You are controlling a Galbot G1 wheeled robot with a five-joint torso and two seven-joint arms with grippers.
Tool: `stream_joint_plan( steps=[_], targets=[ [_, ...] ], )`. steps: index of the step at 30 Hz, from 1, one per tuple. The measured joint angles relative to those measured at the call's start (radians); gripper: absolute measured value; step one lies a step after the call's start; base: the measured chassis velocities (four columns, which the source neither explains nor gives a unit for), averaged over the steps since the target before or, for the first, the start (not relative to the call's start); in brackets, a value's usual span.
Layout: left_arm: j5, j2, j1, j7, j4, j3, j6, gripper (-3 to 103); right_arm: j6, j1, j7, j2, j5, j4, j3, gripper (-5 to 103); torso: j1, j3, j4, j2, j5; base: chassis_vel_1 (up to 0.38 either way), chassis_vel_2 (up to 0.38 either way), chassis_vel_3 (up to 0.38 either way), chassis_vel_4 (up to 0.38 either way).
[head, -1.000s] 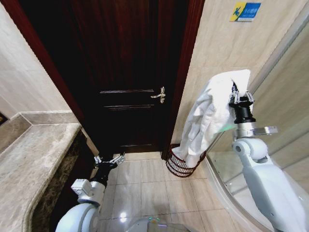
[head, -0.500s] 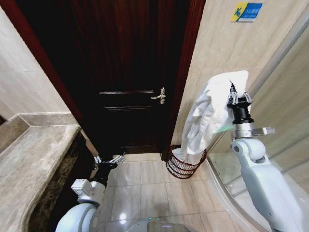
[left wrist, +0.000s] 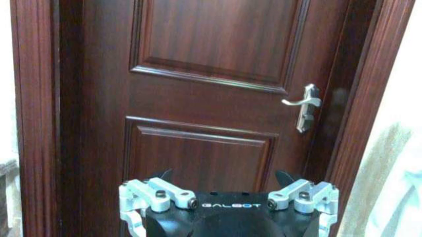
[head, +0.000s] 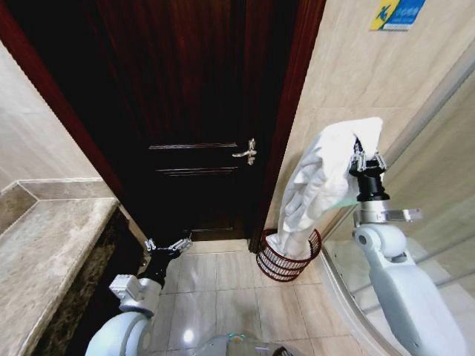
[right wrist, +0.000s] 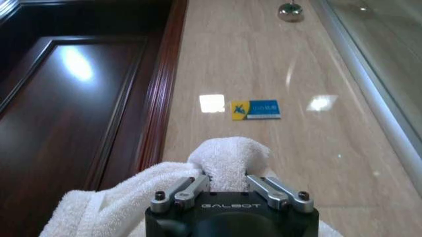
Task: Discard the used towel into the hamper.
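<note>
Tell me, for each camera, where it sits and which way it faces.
Head view: high, facing forward and down at door and hamper; both arms show.
Left wrist view: low, facing the door; left gripper shows.
Right wrist view: raised, aimed up the wall; right gripper holds towel.
All share the door.

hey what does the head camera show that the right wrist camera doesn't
The head view alone takes in the hamper on the floor tiles by the door frame, with the towel's lower end hanging into it, the door handle, the stone counter, and the left gripper open and low before the door. The right wrist view alone shows up close how the right gripper pinches a bunched fold between its fingers. Both share the white towel, the dark door and the blue-and-yellow wall sign.
</note>
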Motion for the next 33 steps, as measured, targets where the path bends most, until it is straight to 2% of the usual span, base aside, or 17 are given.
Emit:
stream_joint_plan(
  steps=[16, 21, 33],
  targets=[
    [0.000, 0.000, 0.000, 0.000, 0.000, 0.000, 0.000, 100, 0.050, 0.022, -0.048, 0.009, 0.000, -0.136, -0.016, 13, 0.001, 0.000, 0.0002, 0.000, -0.0001, 0.000, 0.000, 0.000, 0.000],
    [0.000, 0.000, 0.000, 0.000, 0.000, 0.000, 0.000, 100, 0.072, 0.076, -0.062, -0.006, 0.008, -0.209, -0.035, 13, 0.001, 0.000, 0.0001, 0.000, -0.0002, 0.000, 0.000, 0.000, 0.000],
    [0.000, 0.000, 0.000, 0.000, 0.000, 0.000, 0.000, 100, 0.078, 0.194, -0.078, -0.036, 0.022, -0.251, -0.085, 13, 0.001, 0.000, 0.0003, 0.000, -0.0004, 0.000, 0.000, 0.000, 0.000]
  ],
)
